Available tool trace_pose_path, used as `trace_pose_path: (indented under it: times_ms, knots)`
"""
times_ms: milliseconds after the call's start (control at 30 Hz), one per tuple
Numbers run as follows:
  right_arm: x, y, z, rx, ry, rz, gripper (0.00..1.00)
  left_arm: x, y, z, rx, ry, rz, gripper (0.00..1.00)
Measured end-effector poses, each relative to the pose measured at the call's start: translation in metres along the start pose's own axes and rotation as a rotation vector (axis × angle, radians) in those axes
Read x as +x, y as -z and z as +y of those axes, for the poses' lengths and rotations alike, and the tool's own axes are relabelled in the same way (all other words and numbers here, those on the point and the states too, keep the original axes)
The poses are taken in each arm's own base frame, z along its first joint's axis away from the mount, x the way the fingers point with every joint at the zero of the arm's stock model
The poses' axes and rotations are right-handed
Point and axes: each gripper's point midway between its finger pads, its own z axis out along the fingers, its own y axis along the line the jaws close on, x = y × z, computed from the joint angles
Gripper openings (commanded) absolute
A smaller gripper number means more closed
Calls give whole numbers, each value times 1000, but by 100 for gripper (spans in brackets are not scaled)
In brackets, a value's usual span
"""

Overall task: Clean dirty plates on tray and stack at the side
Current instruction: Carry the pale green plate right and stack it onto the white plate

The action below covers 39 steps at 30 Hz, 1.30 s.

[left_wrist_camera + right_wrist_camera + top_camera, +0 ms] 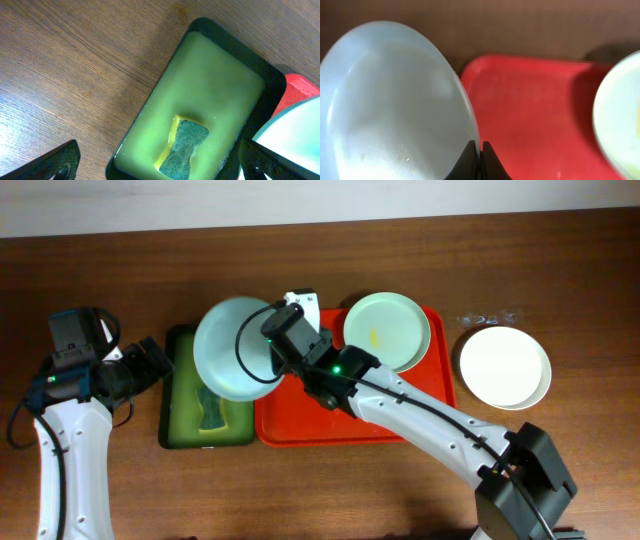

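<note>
Because the right fingers (490, 167) were clenched on only the thin rim of the pale blue plate (228, 348), holding it tilted above the gap between the green tray (165, 400) and the red tray (300, 420), the likeliest trouble was the plate pivoting or slipping out and dropping into the soapy liquid, or knocking the trays' edges. The left fingers (55, 162) hung spread wide with nothing in them beside the green tray, and a reach for the sponge (185, 150) could have bumped the overhanging plate. From overhead the plate covered at most a small corner of the sponge and the wrist hid the pinch itself. The right wrist view showed a few small specks on the held plate. The second plate (387, 332), with a yellow smear (375, 337), sat on the red tray; whether the white plate (505, 367) on the tabletop (300, 490) was one or several could not be told
</note>
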Motion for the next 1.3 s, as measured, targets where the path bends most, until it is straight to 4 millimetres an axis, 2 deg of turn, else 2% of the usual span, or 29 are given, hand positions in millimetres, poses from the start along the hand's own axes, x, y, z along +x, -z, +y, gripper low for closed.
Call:
trace_pose_path:
  times_ms: [100,233,267,367,433,533,633,767,800,867,933,1000,1167,1300]
  knots:
    - [24,0,-11,6,-7,125,4,0,0,0,0,0,0,99]
    - [60,8,-46,104,-4,305,4,0,0,0,0,0,1,99]
    - [63,9,-52,118,-8,325,4,0,0,0,0,0,0,99]
    - [65,10,-74,148,-55,377,4,0,0,0,0,0,0,99]
    - [58,8,-90,143,-115,390,4,0,0,0,0,0,0,99]
    - [44,6,-125,99,-266,422,4,0,0,0,0,0,0,99]
    - [29,11,-172,55,-446,447,4,0,0,0,0,0,-1,99]
    - [32,35,-255,106,-661,484,4,0,0,0,0,0,-1,99]
    - [39,47,-280,129,-714,504,4,0,0,0,1,0,-1,99]
    - [44,62,-315,158,-781,500,4,0,0,0,0,0,-1,99]
    - [59,87,-359,195,-858,504,4,0,0,0,0,0,-1,99]
    - [67,100,-383,227,-891,497,4,0,1,0,1,0,-1,99]
    - [100,137,-446,460,-925,507,4,0,1,0,1,0,-1,99]
    - [116,150,-464,563,-926,532,4,0,1,0,1,0,-1,99]
